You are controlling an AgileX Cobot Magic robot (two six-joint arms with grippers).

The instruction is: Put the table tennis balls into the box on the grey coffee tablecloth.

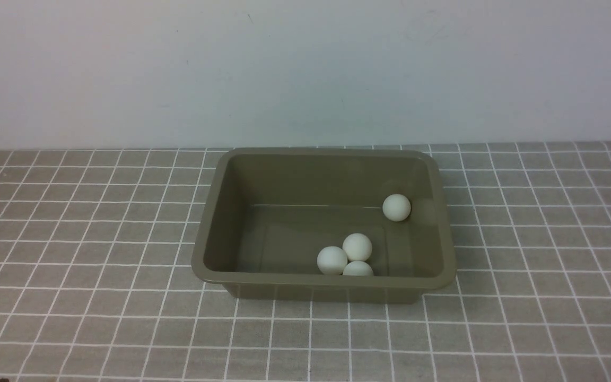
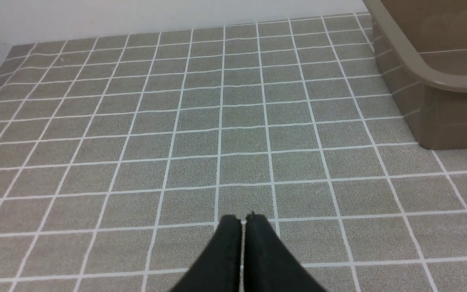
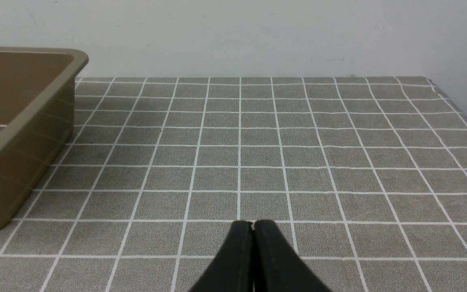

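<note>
The olive-green box (image 1: 207, 233) stands in the middle of the grey coffee tablecloth (image 1: 72, 239). Several white table tennis balls lie inside it: one (image 1: 396, 207) by the far right wall, and three clustered at the near wall, ball (image 1: 332, 260), ball (image 1: 357, 246) and ball (image 1: 358, 268). Neither arm shows in the front view. My left gripper (image 2: 243, 221) is shut and empty over bare cloth, with the box (image 2: 432, 81) off to one side. My right gripper (image 3: 252, 226) is shut and empty too, the box (image 3: 26, 121) to its side.
A plain pale wall (image 1: 305, 69) rises behind the table. The cloth's back right corner and edge (image 3: 440, 87) show in the right wrist view.
</note>
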